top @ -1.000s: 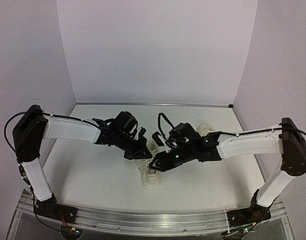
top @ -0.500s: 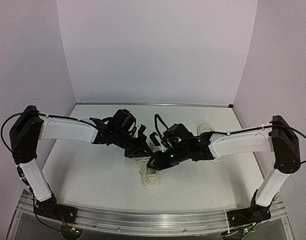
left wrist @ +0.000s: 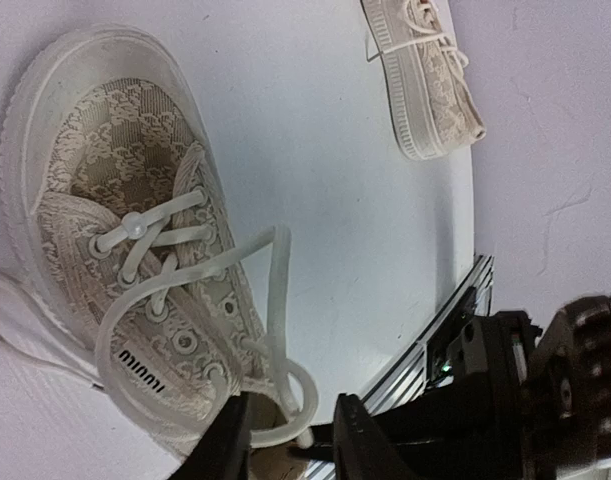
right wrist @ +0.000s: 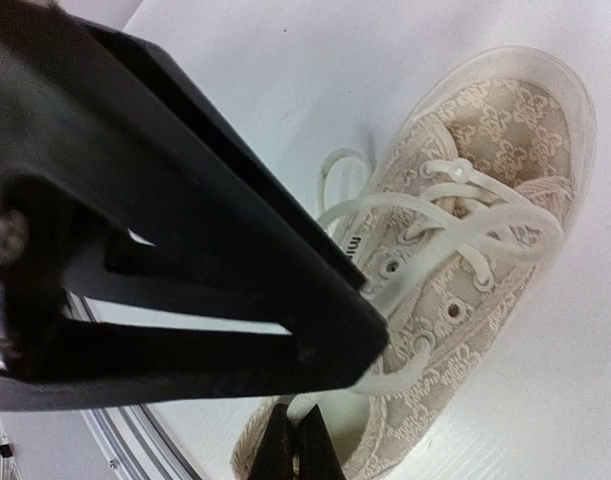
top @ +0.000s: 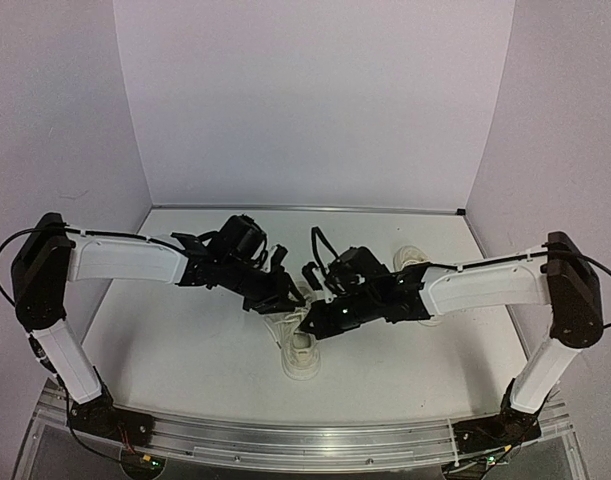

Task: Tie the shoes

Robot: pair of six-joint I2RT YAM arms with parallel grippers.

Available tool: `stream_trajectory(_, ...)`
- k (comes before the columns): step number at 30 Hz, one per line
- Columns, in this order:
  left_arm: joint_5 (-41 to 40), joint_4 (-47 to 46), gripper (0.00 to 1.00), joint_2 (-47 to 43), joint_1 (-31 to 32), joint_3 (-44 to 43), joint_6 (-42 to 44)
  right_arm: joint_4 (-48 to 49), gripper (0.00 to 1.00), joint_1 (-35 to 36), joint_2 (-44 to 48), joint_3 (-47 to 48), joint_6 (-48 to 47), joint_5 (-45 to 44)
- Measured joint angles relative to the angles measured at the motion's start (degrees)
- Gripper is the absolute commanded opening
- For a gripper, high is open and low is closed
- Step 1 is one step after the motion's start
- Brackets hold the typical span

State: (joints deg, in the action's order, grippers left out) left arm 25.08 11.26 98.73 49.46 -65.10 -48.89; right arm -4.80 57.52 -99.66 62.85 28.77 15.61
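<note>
One cream-white shoe lies at the table's middle, toe towards the back, and fills the left wrist view and the right wrist view. Its white lace forms a loop over the shoe's opening. My left gripper is open above the laced front part, its jaws on either side of that loop. My right gripper is shut, pinching the lace end just above the shoe's opening. The second shoe lies at the back right, partly hidden by my right arm, with its laces loose.
The two grippers nearly touch over the shoe; the left gripper's black body fills much of the right wrist view. The aluminium rail runs along the near table edge. White walls close off the back and sides.
Both grippers have drifted slightly left and towards the back over the shoe, staying close together. The right gripper stays shut. The shoes have not moved.
</note>
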Motion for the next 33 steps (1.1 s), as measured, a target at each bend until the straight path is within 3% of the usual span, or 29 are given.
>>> stream_trajectory(2,-1.26,1.43,0.51,-1.29,-0.23,0.0,0.86,-0.49,0.0,0.0,1.96,-1.7,0.0,-0.7)
stream_trajectory(5,-3.85,3.85,0.55,-3.72,-0.76,0.0,2.58,-1.37,0.0,0.0,5.14,-3.55,0.02,-1.54)
stream_trajectory(9,-9.22,5.78,0.53,-8.04,-1.15,1.21,3.7,-2.17,0.0,0.0,8.87,-5.18,0.02,-2.72)
stream_trajectory(16,-15.83,4.69,0.46,-15.44,-1.23,13.5,1.78,-2.96,0.0,0.0,11.25,-8.3,0.04,-3.86)
stream_trajectory(22,-16.97,4.44,0.46,-15.25,-1.07,19.46,0.82,-3.81,0.0,0.0,13.21,-10.58,0.62,-4.35)
stream_trajectory(33,-16.89,-2.58,0.44,-3.81,0.42,17.01,0.84,-3.9,0.0,0.0,15.67,-11.9,1.77,-5.59)
